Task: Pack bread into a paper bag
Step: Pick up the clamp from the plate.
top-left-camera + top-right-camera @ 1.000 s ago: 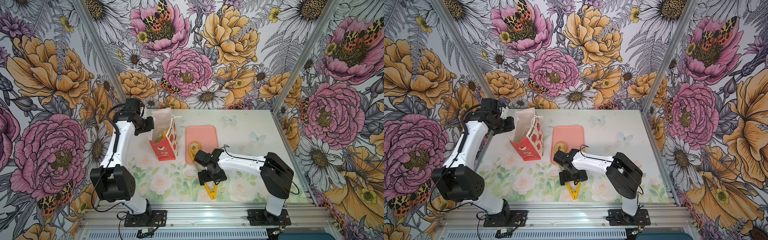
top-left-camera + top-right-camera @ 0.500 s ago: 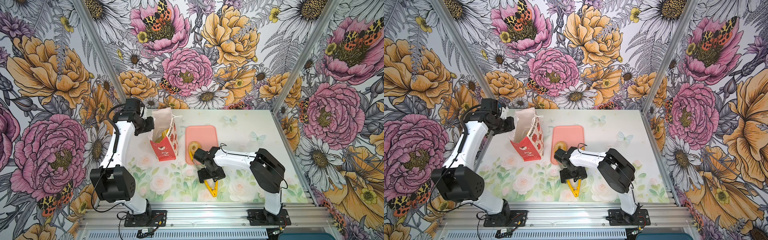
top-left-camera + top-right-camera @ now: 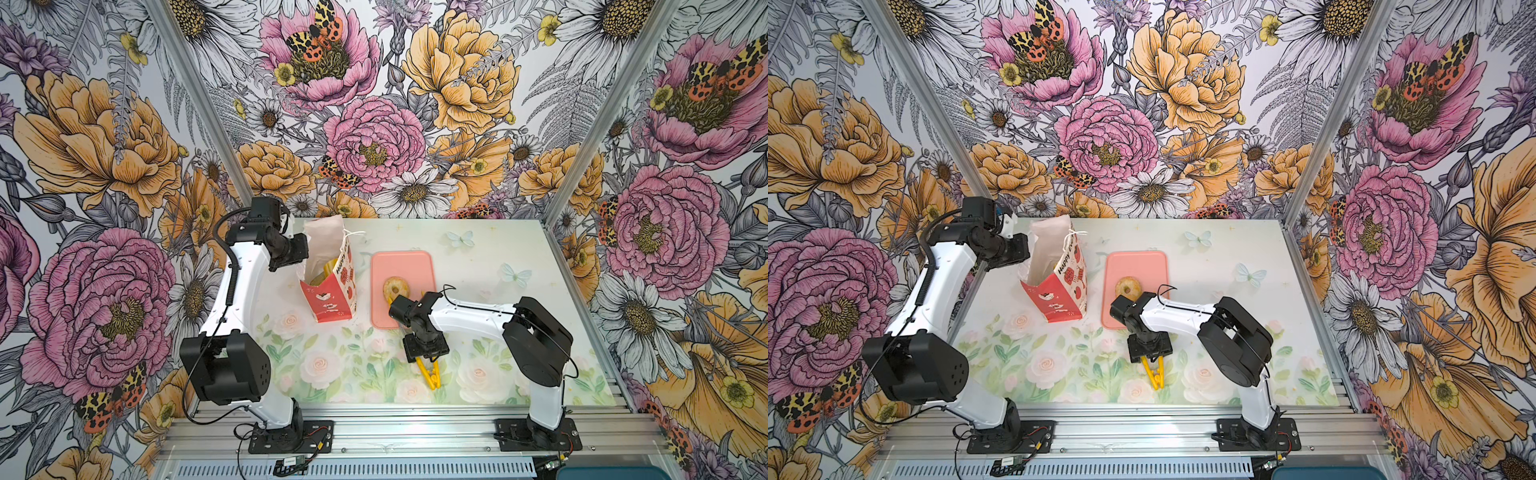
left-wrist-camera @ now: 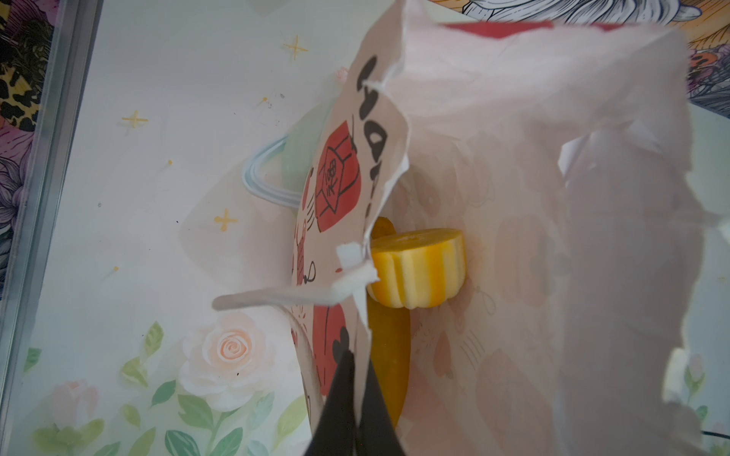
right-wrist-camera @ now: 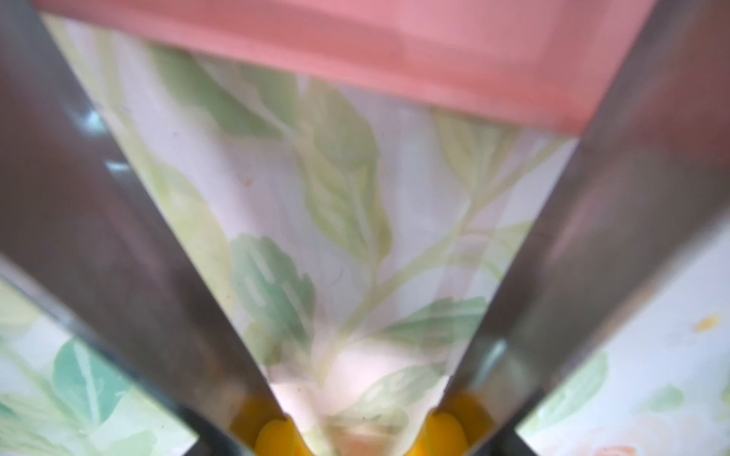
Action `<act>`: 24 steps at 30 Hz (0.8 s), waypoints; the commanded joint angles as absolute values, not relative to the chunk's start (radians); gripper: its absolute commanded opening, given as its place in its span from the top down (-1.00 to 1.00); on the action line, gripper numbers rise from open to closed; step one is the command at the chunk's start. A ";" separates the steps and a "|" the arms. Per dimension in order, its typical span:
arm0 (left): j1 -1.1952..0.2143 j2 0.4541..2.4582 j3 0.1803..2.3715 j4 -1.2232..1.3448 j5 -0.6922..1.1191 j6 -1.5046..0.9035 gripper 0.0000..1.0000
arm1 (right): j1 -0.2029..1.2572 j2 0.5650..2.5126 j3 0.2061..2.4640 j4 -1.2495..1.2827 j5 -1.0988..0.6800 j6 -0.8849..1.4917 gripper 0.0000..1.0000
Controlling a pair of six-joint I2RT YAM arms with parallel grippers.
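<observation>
Where bagel (image 3: 394, 286) sits, tray (image 3: 403, 264) (pink), tongs (image 3: 430, 372), bag (image 3: 332, 297).

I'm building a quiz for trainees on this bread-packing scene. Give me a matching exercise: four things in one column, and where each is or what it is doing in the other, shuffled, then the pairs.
Things
1. ring bagel
2. fluted bun
3. tongs
4. left gripper

Places or states
A. shut on the rim of the paper bag
B. on the pink tray
C. in the right gripper
D. inside the paper bag

Pairs: 1-B, 2-D, 3-C, 4-A
</observation>
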State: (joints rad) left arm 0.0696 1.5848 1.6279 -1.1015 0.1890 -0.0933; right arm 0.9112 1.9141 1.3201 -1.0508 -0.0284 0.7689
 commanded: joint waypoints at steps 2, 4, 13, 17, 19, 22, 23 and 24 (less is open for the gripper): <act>0.084 1.559 1.631 -1.095 0.211 -0.072 1.00 | 0.922 1.801 1.442 -1.206 0.081 0.768 -0.47; 0.084 1.561 1.634 -1.094 0.212 -0.074 1.00 | 0.922 1.781 1.504 -1.264 0.105 0.760 -0.47; 0.085 1.558 1.629 -1.088 0.217 -0.077 1.00 | 0.918 1.827 1.803 -1.451 0.174 0.686 -0.47; 0.086 1.551 1.625 -1.088 0.211 -0.075 1.00 | 0.913 1.855 1.883 -1.477 0.178 0.664 -0.47; 0.091 1.548 1.624 -1.088 0.212 -0.074 1.00 | 0.912 1.869 1.912 -1.489 0.179 0.654 -0.48; 0.097 1.545 1.623 -1.088 0.217 -0.074 1.00 | 0.908 1.882 1.922 -1.490 0.173 0.642 -0.48; 0.098 1.545 1.622 -1.088 0.216 -0.075 1.00 | 0.909 1.887 1.919 -1.487 0.174 0.638 -0.49; 0.098 1.545 1.622 -1.088 0.218 -0.074 1.00 | 0.908 1.893 1.916 -1.483 0.173 0.634 -0.50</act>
State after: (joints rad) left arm 0.0830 1.5837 1.6276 -1.1011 0.1928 -0.0937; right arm 0.9150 1.8744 1.8904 -1.4731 0.1448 0.6598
